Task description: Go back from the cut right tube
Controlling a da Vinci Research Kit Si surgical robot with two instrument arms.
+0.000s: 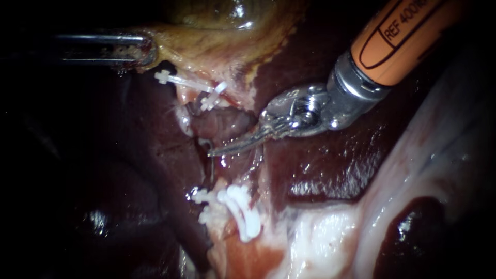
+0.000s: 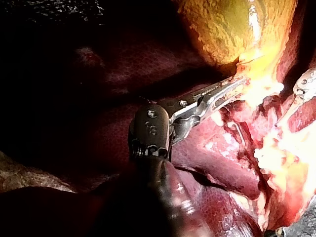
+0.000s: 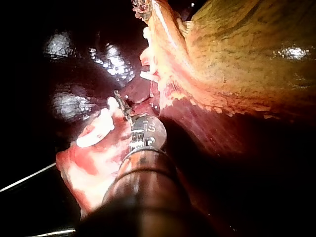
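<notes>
Our right instrument (image 1: 219, 150) has its blades together. The cut tube (image 1: 223, 185), with white clips (image 1: 243, 214), lies just beside their tip. Our left instrument (image 1: 144, 50) is clamped on the gallbladder (image 1: 217, 49).

Dark red liver (image 1: 330, 170) across the field; yellow-green gallbladder (image 1: 222, 15) far centre; pale white tissue (image 1: 320, 237) near right.

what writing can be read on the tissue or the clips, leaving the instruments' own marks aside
None: the liver, the gallbladder and the white clips carry no word, number or sign.
The only print is the marks on the right instrument and the left instrument, not read off here.
</notes>
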